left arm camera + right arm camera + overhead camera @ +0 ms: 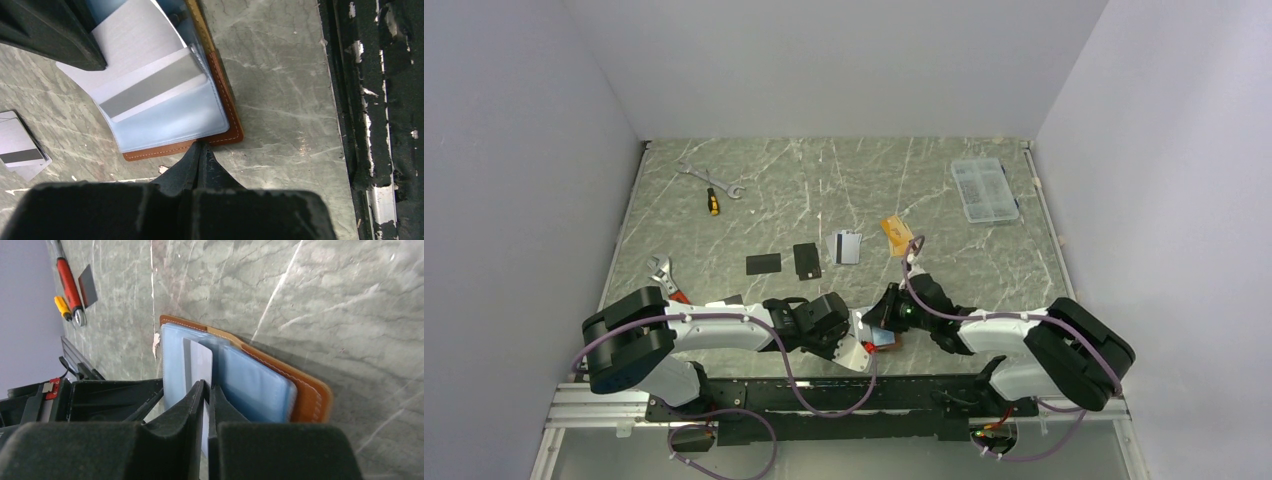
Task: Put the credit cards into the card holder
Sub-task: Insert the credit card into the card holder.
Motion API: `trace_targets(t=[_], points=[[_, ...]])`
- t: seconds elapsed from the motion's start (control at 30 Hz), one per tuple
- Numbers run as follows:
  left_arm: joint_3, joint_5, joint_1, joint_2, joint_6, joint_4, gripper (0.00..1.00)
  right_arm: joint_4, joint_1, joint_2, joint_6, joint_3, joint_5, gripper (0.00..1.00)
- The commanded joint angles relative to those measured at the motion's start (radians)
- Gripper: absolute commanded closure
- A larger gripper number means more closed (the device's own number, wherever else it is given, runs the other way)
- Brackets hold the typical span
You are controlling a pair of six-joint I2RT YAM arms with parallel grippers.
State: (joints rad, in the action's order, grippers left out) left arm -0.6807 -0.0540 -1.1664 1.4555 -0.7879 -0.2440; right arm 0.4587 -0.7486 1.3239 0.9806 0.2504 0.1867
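My right gripper [206, 390] jaws pinch thin silver-grey card [200, 360] in open tan leather wallet [310, 395]; left gripper [200, 150] jaws closed, tips at wallet edge.

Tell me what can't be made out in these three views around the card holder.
Right wrist view: the silver card's near end, hidden between the right gripper's fingers.
Left wrist view: the card holder's far end, cut off by the top edge; whether the left gripper pinches its rim, tips hide it.
Top view: the holder's pockets, covered by both grippers; the clear box's contents, too small.
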Motion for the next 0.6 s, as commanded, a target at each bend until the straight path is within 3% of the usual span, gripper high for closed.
trace_targets(t=[0.0, 0.1, 0.2, 0.4, 0.57], points=[[0.007, 0.002, -0.004, 0.001, 0.024, -0.038, 1.00, -0.212, -0.087, -0.022, 0.013, 0.027, -0.121, 0.84], [0.009, 0.001, -0.004, 0.001, 0.021, -0.038, 1.00, -0.317, -0.125, -0.037, 0.021, 0.057, -0.184, 0.66], [0.012, 0.001, -0.004, -0.002, 0.020, -0.036, 1.00, -0.397, -0.147, -0.050, 0.019, 0.082, -0.231, 0.58], [0.028, 0.004, -0.003, -0.027, 0.028, -0.027, 1.00, -0.543, -0.152, -0.119, 0.004, 0.141, -0.265, 0.49], [0.027, -0.003, -0.005, -0.035, 0.031, -0.027, 1.00, -0.648, -0.168, -0.119, -0.010, 0.212, -0.273, 0.48]])
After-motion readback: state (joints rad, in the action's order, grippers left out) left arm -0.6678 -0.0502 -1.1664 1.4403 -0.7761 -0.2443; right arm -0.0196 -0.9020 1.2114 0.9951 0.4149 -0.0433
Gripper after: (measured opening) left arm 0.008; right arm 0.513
